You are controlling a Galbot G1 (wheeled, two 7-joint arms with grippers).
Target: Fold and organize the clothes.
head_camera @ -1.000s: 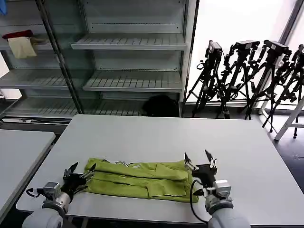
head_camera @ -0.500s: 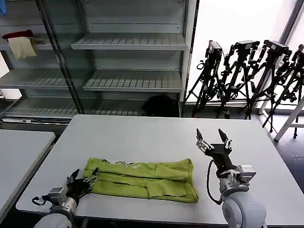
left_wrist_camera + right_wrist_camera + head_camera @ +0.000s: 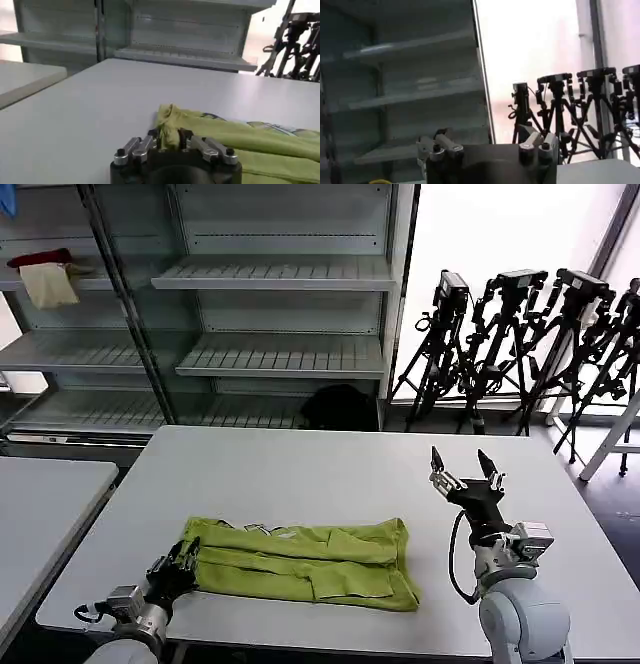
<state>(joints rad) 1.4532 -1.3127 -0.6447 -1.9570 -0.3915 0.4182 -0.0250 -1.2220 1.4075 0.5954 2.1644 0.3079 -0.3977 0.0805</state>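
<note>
The left end effector (image 3: pixel 183 565) is clamped on the T-shirt's (image 3: pixel 300 561) corner on the worktop (image 3: pixel 300 469); the right end effector (image 3: pixel 466 475) hangs raised, fingers apart.

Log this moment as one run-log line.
left gripper: shut on T-shirt left end | right gripper: open, raised above table, clear of shirt | shirt: folded into strip, flat

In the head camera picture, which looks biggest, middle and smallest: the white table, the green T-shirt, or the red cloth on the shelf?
1. White table
2. Green T-shirt
3. Red cloth, though it sits farther from the camera, which shrinks it.
</note>
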